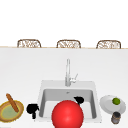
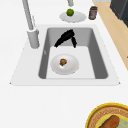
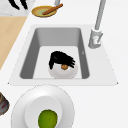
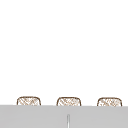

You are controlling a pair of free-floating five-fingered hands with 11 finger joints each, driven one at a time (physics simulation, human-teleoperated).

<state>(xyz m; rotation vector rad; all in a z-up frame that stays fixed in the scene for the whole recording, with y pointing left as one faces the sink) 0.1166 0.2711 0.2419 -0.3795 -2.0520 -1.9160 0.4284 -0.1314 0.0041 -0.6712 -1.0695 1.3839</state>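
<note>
Black right hand (image 3: 61, 60) over white plate (image 3: 63, 71) in sink (image 3: 27, 53), fingers relaxed, nothing gripped; left hand (image 1: 32, 109) idle, open, beside sink.

The sink (image 2: 100, 60) looks like matt grey metal, and the faucet (image 1: 67, 72) like smooth brushed metal. The white plate (image 3: 22, 105) seems glazed ceramic. The chair backs (image 1: 68, 44) look woven wicker. The hand (image 3: 61, 59) is matt black.

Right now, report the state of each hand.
Left hand: at the sink's left edge, holding nothing; fingers extended.
Right hand: open, fingers reaching over the white plate in the basin, holding nothing.
</note>
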